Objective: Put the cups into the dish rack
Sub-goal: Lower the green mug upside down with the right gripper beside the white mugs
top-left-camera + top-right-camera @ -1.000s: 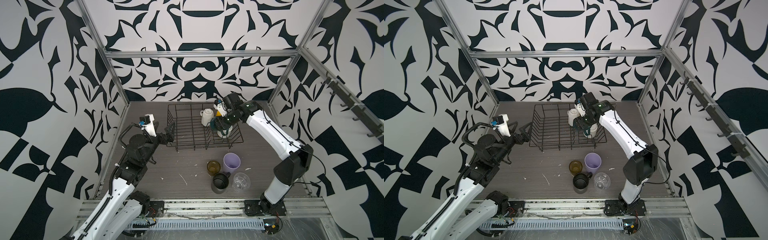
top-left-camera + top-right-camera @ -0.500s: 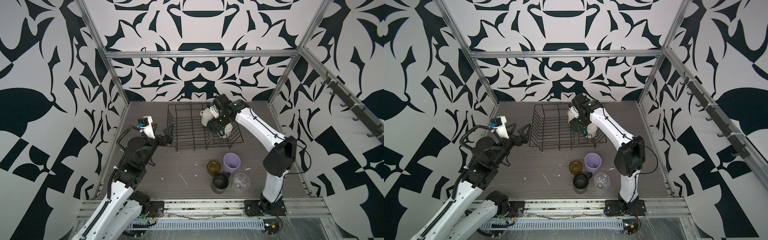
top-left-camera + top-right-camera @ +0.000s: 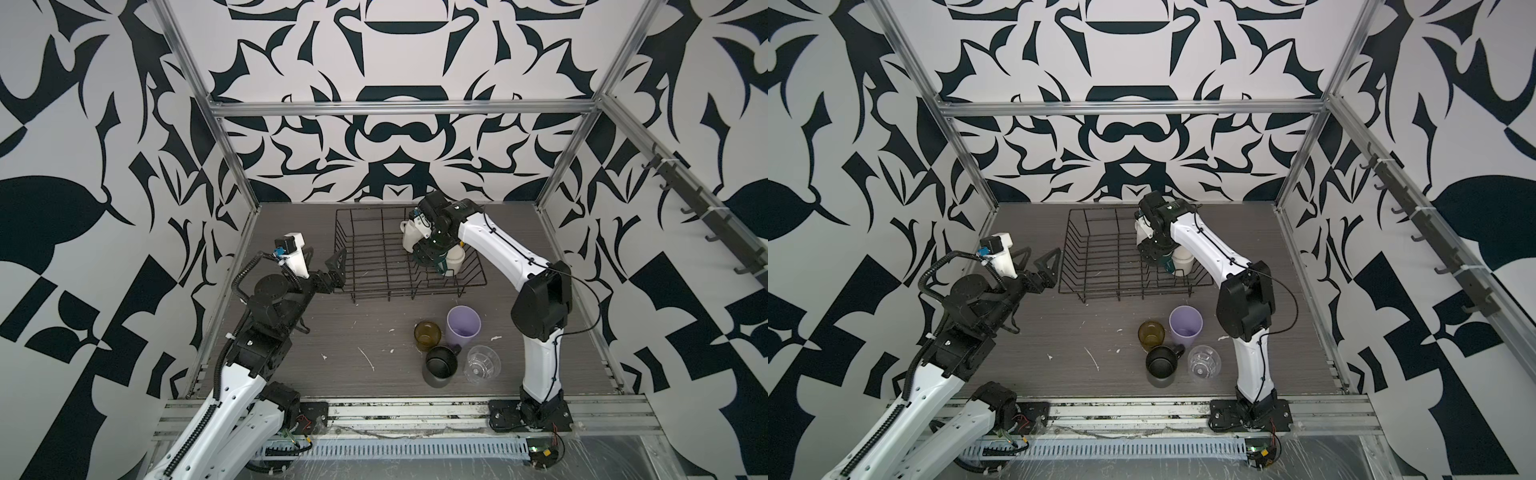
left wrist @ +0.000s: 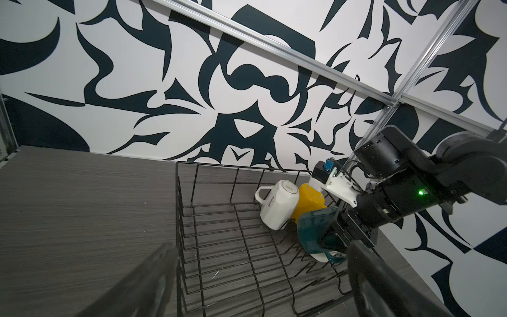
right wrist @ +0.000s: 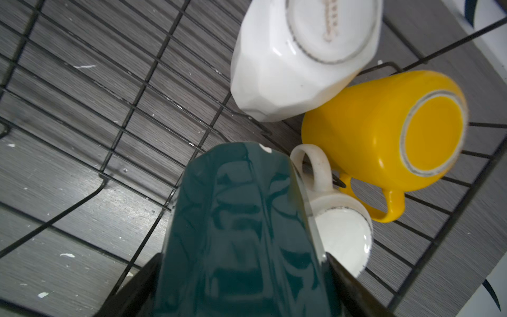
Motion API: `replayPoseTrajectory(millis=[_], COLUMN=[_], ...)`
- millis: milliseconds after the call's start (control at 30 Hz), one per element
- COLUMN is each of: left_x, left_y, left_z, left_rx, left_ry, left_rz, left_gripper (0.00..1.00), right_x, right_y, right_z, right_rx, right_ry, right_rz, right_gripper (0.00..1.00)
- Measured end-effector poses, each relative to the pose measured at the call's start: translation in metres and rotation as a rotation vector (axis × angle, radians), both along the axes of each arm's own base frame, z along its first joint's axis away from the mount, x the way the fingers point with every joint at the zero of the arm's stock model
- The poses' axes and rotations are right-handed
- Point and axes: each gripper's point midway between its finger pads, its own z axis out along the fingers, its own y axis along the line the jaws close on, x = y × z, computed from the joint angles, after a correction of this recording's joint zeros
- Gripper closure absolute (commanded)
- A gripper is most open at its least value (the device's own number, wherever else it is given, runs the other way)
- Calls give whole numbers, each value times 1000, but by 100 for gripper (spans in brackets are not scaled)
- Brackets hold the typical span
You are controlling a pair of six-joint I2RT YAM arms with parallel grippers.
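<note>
My right pincer [image 3: 433, 261] grips the teal faceted mug [image 5: 241, 219] by its sides, down in the right half of the dish rack [image 3: 374, 209]. I cannot tell whether it touches the wires. Close by in the rack sit three upturned cups: the white mug [image 5: 340, 233], the yellow mug [image 5: 384, 129] and the cream faceted mug [image 5: 299, 60], which is tilted. My left pincer [image 3: 323, 259] gapes empty just left of the rack. On the near tabletop [image 3: 332, 332] cluster four more, all upright: the amber glass [image 3: 427, 334], lilac tumbler [image 3: 463, 326], black mug [image 3: 440, 365] and clear glass [image 3: 482, 363].
</note>
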Motion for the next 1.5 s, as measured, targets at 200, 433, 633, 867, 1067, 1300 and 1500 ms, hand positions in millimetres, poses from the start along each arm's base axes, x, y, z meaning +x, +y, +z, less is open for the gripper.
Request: replayPoseTrajectory(millis=[200, 433, 633, 867, 1067, 1300, 1500], left_x=[0, 0, 1, 1, 1, 1, -1], left_y=[0, 0, 0, 1, 1, 3, 5], left_z=[-1, -3, -5, -13, -14, -14, -11], left_rx=[2, 4, 7, 16, 18, 19, 14], left_ry=[4, 9, 14, 35, 38, 38, 28], left_rz=[0, 0, 2, 5, 9, 19, 23], left_gripper=[1, 1, 1, 1, 1, 1, 1], right_x=[3, 6, 7, 9, 8, 8, 9], right_y=[6, 10, 12, 14, 15, 15, 16], right_z=[-10, -24, -38, -42, -42, -42, -42], right_rx=[-11, -31, -48, -48, -42, -40, -36], right_ry=[13, 30, 53, 57, 59, 60, 59], right_rz=[8, 16, 19, 20, 22, 21, 21], right_gripper=[100, 100, 78, 53, 41, 13, 13])
